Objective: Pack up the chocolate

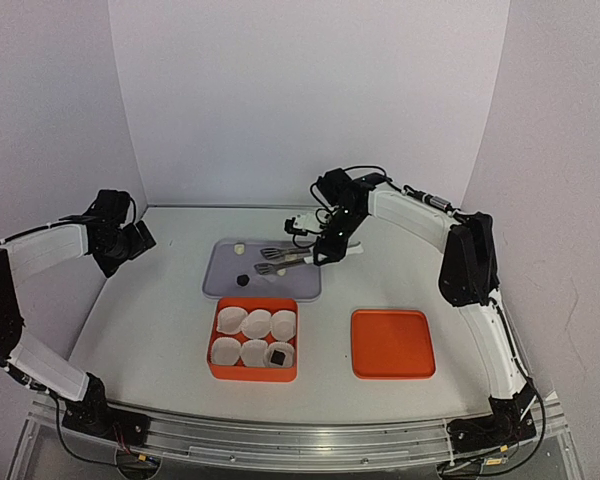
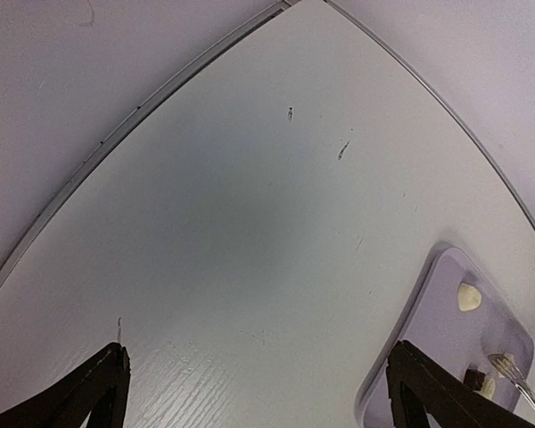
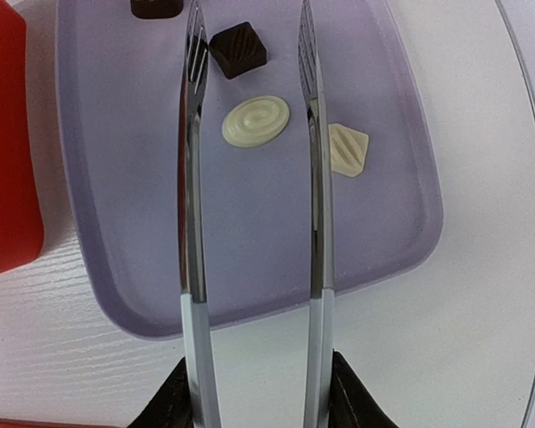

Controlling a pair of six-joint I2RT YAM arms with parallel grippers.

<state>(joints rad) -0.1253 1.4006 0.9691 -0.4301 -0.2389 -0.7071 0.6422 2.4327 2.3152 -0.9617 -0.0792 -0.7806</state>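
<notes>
Right gripper (image 3: 259, 401) is clamping the tongs (image 3: 192, 223), whose tips are gaping above the lavender tray (image 3: 107, 223) and, from the wrist view, straddling the round white chocolate (image 3: 256, 120). A dark square (image 3: 237, 49) is sitting just beyond. Best bet: drop level, centre the piece, squeeze gently. Left gripper (image 2: 256, 357) is idling wide open, empty, well apart.

White arm shells (image 1: 50, 245), black joints (image 1: 468, 262), black left gripper (image 2: 257, 357)

Six chocolates (image 3: 238, 49), six paper cups (image 1: 257, 322)
</notes>
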